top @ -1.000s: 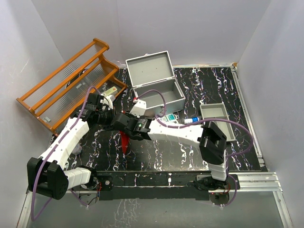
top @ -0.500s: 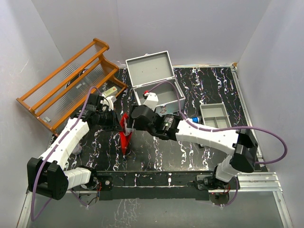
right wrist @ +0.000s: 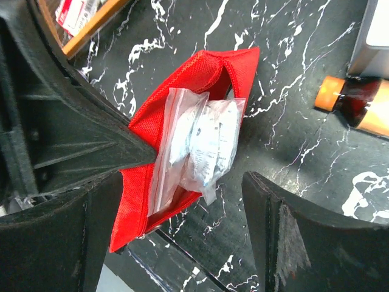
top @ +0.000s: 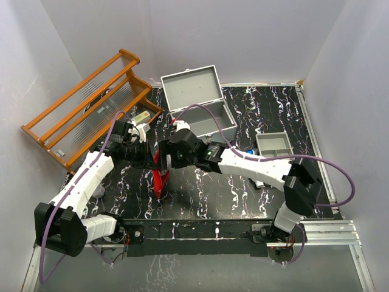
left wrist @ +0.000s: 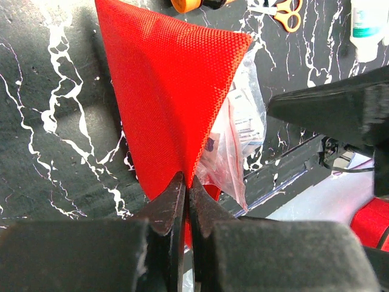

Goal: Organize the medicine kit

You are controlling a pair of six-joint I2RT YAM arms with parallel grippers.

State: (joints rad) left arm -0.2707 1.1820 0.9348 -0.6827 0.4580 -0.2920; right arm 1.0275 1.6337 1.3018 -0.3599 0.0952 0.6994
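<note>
1. Now my left arm reaches forward, low over the surface (top: 255, 109); my left hand (left wrist: 185, 198) is pressed together, pinching the red pouch (left wrist: 170, 91) by its edge.
2. My right hand (right wrist: 185, 182) hangs above, spread wide around the plastic packet (right wrist: 203, 143) in the pouch's mouth.
3. Just behind, the medicine kit (top: 222, 121) stands open.

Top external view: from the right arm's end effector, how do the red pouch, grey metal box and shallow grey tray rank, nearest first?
1. Red fabric pouch, directly at the right end effector.
2. Grey metal rectangular box, toward the back.
3. Shallow grey divided tray, far to the right.
</note>
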